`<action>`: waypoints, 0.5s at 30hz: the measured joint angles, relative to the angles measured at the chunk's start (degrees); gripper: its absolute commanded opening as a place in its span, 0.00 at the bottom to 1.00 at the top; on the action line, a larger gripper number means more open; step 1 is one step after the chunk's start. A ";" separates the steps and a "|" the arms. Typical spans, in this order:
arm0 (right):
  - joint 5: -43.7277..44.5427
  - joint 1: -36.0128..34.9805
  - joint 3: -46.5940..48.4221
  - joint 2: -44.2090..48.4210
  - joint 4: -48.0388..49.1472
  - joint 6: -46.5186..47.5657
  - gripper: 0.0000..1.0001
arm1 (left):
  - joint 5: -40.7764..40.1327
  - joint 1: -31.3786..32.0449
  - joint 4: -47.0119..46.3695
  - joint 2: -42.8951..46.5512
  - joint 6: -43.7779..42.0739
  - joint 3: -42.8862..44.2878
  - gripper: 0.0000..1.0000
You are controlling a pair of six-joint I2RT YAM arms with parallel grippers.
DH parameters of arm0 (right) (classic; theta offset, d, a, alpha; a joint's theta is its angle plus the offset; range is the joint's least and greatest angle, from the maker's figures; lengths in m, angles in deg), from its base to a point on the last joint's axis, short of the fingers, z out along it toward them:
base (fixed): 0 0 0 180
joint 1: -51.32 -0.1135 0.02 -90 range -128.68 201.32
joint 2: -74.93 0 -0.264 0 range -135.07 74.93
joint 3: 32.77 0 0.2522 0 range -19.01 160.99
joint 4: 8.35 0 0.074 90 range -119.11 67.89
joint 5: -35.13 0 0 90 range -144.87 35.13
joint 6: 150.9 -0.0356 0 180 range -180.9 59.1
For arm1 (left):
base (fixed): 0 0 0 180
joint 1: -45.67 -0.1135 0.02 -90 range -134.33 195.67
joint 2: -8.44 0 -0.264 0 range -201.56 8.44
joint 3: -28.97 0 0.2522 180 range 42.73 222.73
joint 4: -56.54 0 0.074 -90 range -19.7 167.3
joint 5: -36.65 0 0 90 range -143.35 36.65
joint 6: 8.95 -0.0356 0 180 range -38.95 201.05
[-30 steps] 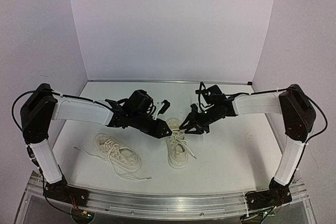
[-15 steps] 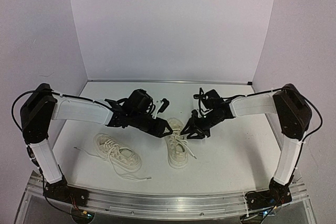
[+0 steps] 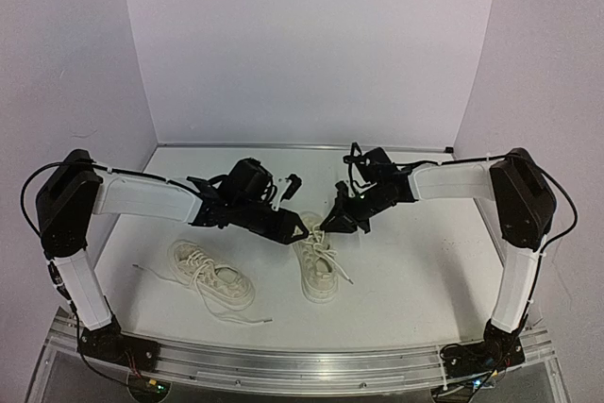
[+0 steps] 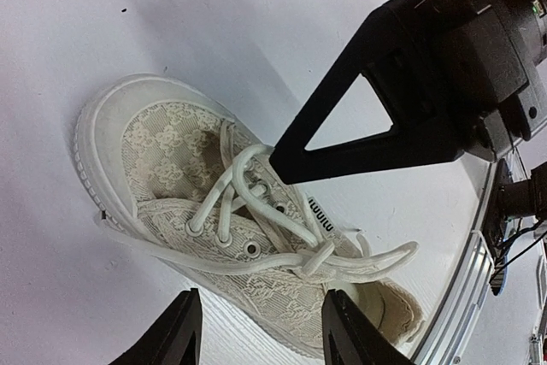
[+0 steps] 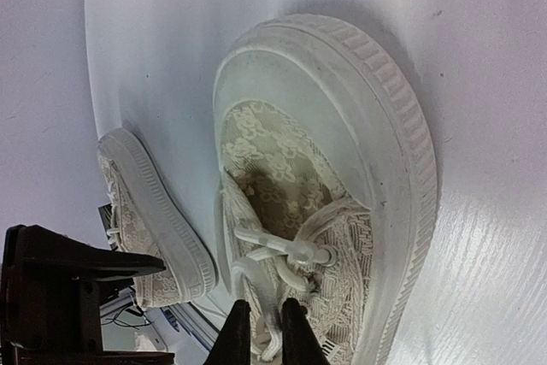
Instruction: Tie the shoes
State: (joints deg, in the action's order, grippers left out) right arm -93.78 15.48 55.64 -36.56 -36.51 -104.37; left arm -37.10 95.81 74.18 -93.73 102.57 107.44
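The right arm [image 3: 453, 184] has swung in from the right since a moment ago, and its jaws, open then, have drawn nearly together over the far end of the middle shoe [image 3: 319, 273]. The left jaws have stayed about as far apart as before.

Both shoes sit on the white table [image 3: 420, 276], well in from its edges. There is bare room to the right of the middle shoe and behind it up to the back wall [image 3: 311, 44]. The metal rail [image 3: 311, 361] runs along the near edge. The second shoe [image 3: 213, 276] lies to the left, apart from the first, with the left arm [image 3: 151, 200] reaching across above it. Its loose ends (thin, easy to miss) trail out on the table [image 3: 247, 320].

The two sets of jaws meet almost tip to tip above the laces, so each crowds the other.

The overhead view hides the grip itself. From the right wrist, the fingers [image 5: 232, 335] stand close, with a strand of the lace [image 5: 275, 250] in the slit between them, pinched as far as I can see. From the left wrist, the left fingers [image 4: 181, 331] stand apart and empty above the shoe's side, and the right arm's black triangular finger [image 4: 367, 113] touches a lace loop over the eyelets. Both wrist views show the flowered lace cloth of the upper.
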 measured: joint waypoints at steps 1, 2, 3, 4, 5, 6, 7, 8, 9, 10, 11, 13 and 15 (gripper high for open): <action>-0.18 0.00 0.07 0.00 -0.02 0.09 0.00 | 0.01 -0.09 -0.05 0.00 0.03 0.00 0.50; -0.40 0.00 0.12 0.00 -0.05 0.18 0.00 | 0.03 -0.20 -0.13 0.00 0.06 -0.01 0.50; -0.64 0.00 0.20 0.00 -0.12 0.38 0.00 | 0.05 -0.32 -0.32 0.00 0.13 -0.06 0.51; -0.89 -0.02 0.33 -0.01 -0.17 0.62 0.00 | 0.11 -0.41 -0.69 0.00 0.29 -0.17 0.52; -1.15 -0.05 0.46 -0.02 -0.19 0.86 0.00 | 0.20 -0.50 -1.06 0.00 0.47 -0.29 0.53; -1.45 -0.06 0.65 -0.06 -0.19 1.09 0.00 | 0.44 -0.60 -1.38 0.00 0.65 -0.40 0.54; -1.68 -0.10 0.74 -0.07 -0.19 1.35 0.00 | 0.77 -0.66 -1.81 0.00 0.85 -0.55 0.54; -2.05 -0.20 0.84 -0.08 -0.19 1.70 0.00 | 1.26 -0.72 -2.39 0.00 1.04 -0.74 0.55; -2.39 -0.33 0.91 -0.09 -0.21 1.97 0.00 | 1.83 -0.82 -3.10 -0.09 1.21 -0.84 0.55; -2.70 -0.47 0.97 -0.09 -0.19 2.25 0.00 | 2.33 -0.95 -4.14 -0.21 1.39 -1.06 0.55; -3.00 -0.61 1.01 -0.09 -0.19 2.56 0.00 | 2.95 -1.08 -5.03 -0.35 1.64 -1.26 0.55; -3.69 -0.96 1.10 -0.09 -0.17 3.09 0.00 | 4.30 -1.32 -7.59 -0.77 2.55 -2.01 0.56; -4.30 -1.35 1.26 -0.09 -0.20 3.48 0.00 | 5.60 -1.61 -10.02 -1.61 3.38 -2.62 0.56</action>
State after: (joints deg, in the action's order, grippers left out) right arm -98.08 14.13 56.90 -36.64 -36.71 -100.90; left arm -31.50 94.20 64.17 -95.34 105.95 104.83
